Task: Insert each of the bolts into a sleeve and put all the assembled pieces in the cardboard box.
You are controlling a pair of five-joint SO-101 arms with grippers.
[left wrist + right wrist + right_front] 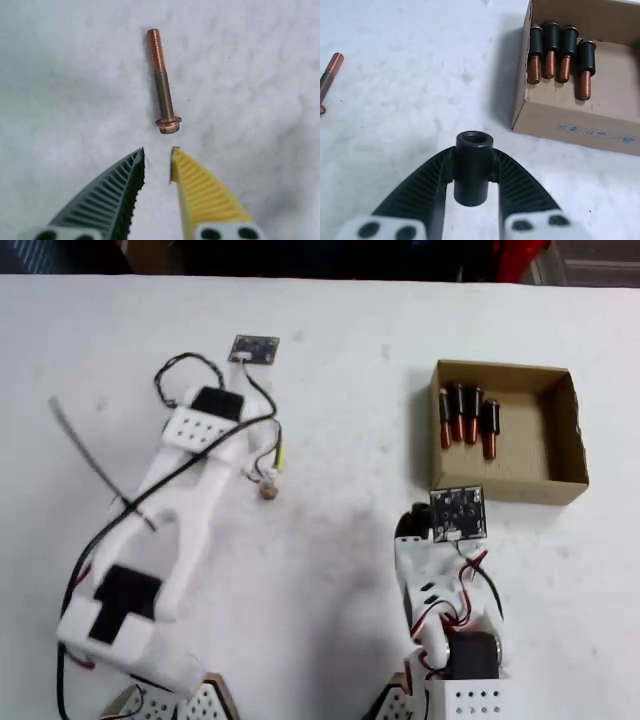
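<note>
A copper-coloured flanged bolt (164, 80) is seen lying flat on the white table (260, 75), its head turned toward the left gripper (157, 150) and its threaded end pointing away. The grey and yellow ribbed fingers of that gripper are parted by a narrow gap and nothing is held between them; the bolt head lies just beyond the tips, apart from both. The right gripper (472, 151) is clamped on a short black cylindrical sleeve (471, 175), held near the table with its open bore on show, just beside the front wall of the shallow brown cardboard box (560, 115). Four assembled pieces (555, 50), black sleeves with copper threads protruding, are laid side by side in a corner of the box. In the high view the loose bolt (268, 490) is found well apart from the box, near the middle of the table. The task is judged to be at the last pair, with the step in hand being the pick-up of the bolt. The next move would call for the left fingers to be brought over the shank and closed on it. The bolt would then have to be lifted and its threaded end lined up closely with the sleeve's bore, since a slight tilt could be expected to jam it at the rim.
</note>
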